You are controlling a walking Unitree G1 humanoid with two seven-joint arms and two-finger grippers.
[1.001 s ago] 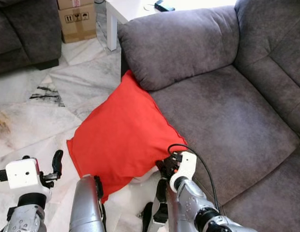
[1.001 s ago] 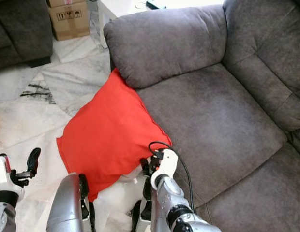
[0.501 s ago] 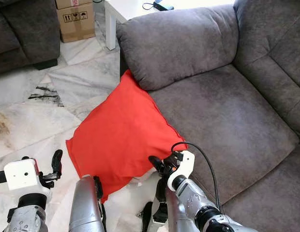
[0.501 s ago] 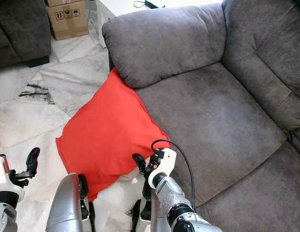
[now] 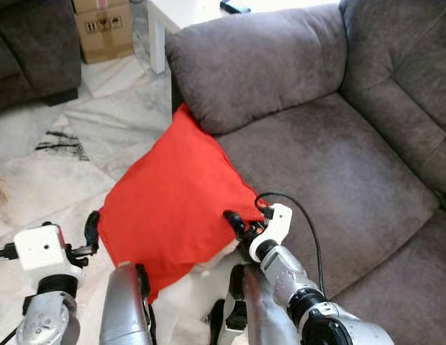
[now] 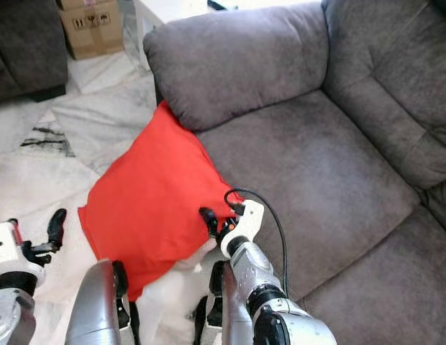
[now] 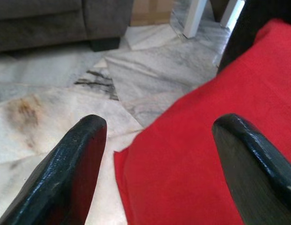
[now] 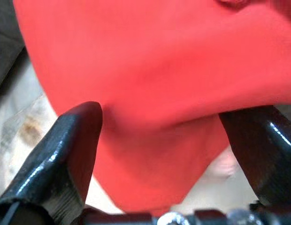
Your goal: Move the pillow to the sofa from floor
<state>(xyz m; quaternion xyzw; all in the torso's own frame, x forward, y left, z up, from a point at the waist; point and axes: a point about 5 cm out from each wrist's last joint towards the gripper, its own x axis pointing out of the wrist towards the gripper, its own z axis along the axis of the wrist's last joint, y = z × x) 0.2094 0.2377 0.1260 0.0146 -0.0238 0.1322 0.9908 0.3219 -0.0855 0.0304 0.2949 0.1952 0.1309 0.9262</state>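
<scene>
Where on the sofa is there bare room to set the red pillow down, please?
The wide seat cushion is bare from the armrest to the backrest. It is crowded at the front edge, where the pillow leans and the right gripper works.

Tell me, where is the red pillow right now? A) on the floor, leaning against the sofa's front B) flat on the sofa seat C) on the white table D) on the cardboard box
A: the pillow stands on the marble floor, its top corner against the sofa below the armrest.
</scene>
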